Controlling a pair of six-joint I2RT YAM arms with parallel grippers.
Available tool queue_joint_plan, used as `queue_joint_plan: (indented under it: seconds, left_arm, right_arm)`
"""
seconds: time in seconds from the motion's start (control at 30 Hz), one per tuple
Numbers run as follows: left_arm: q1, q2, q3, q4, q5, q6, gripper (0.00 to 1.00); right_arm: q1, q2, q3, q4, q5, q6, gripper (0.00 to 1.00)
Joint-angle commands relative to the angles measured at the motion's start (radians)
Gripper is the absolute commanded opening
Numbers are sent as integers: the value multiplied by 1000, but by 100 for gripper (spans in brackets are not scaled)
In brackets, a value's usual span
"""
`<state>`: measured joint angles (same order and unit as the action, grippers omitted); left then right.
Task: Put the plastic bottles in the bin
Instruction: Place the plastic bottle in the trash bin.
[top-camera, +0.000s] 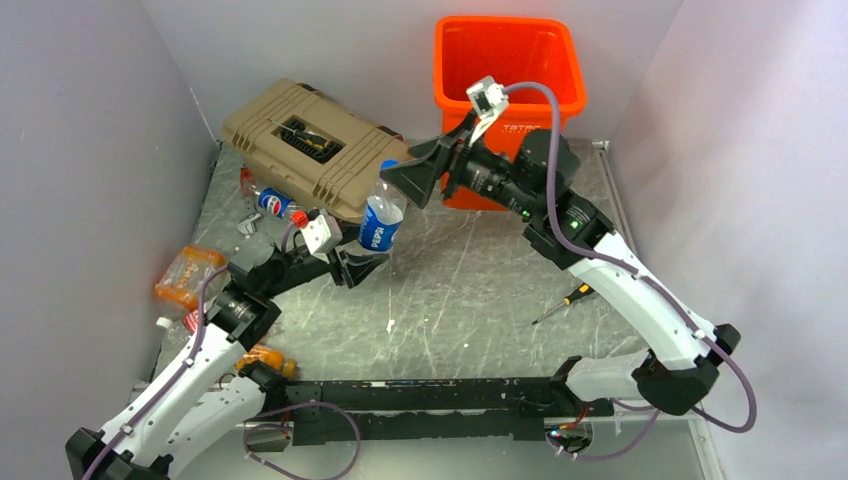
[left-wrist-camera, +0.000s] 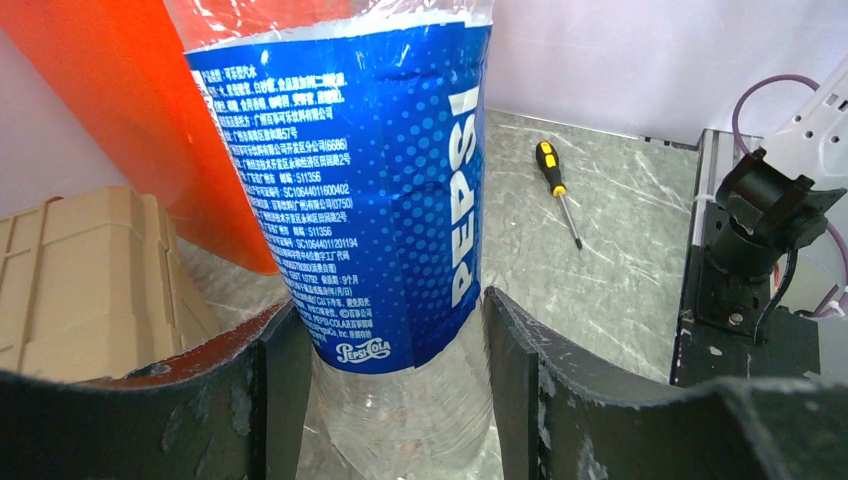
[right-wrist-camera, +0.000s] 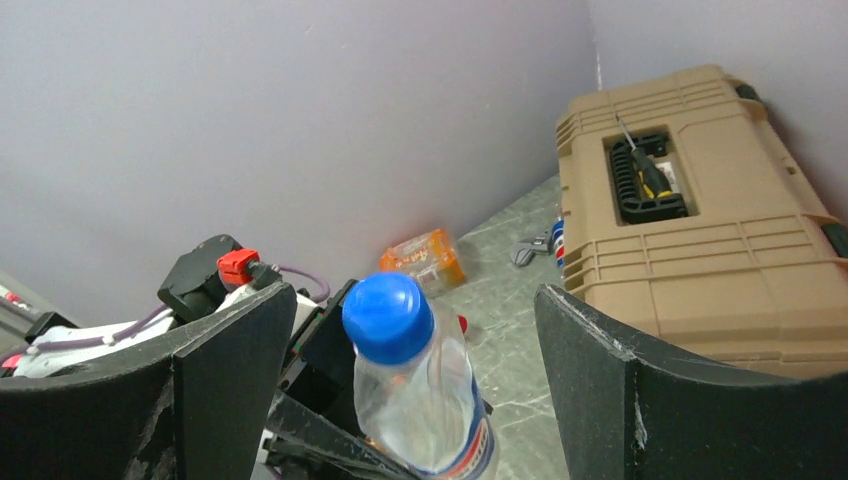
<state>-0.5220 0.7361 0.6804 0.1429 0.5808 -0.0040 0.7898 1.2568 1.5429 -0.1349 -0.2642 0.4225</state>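
Now mid-handover, I judge: left fingers (left-wrist-camera: 255, 390) grip the Pepsi bottle (top-camera: 382, 222) low on its body, upright beside the toolbox (top-camera: 300, 140), well short of the orange bin (top-camera: 505, 50); right fingers (right-wrist-camera: 600, 380) gape around its blue cap (right-wrist-camera: 388, 315) and must close next, then left releases

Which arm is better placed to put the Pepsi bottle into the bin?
Likely right: the right end effector, open, straddles the Pepsi bottle's cap near the orange bin; the left end effector grips it farther away.
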Motion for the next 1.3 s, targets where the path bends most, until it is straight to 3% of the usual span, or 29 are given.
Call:
queue_joint_plan:
  seconds: [0.0,0.13,0.37,0.57,0.6,0.63,0.7,0.73,0.77,0.97,1.13,1.27]
  left_arm:
    - [-18,-20,4,-8,-31,46,29]
    - [-22,-21,-2,-13,-67,58,29]
    - [-22,-3,2,-9,-73,57,28]
    - [-23,-1,1,-12,-68,50,31]
    - [-23,-1,2,-12,-70,49,35]
    - [-23,-2,5,-18,-72,48,42]
    - [-22,3,21,-48,-77,40,66]
    - [-24,6,33,-64,-82,34,90]
    - [-24,7,42,-76,-95,22,98]
    - [-23,-75,23,-51,-231,19,99]
    - [-22,-137,8,-39,-291,33,99]
    - [-23,-136,8,-38,-303,44,99]
  right_arm:
    - [28,49,123,-47,-29,-7,93]
    - [57,90,169,-129,29,-50,87]
    - [70,156,238,-288,102,-91,64]
    - [71,133,156,-244,166,-85,24]
    - [71,128,146,-237,172,-84,7]
    - [71,123,140,-235,184,-84,0]
    - [71,115,133,-229,187,-92,0]
    - [71,110,130,-227,192,-93,0]
    - [71,107,126,-222,199,-94,0]
    - [71,86,216,-267,301,-153,0]
    - [71,59,366,-283,499,-269,0]
    - [71,43,424,-184,705,-404,0]
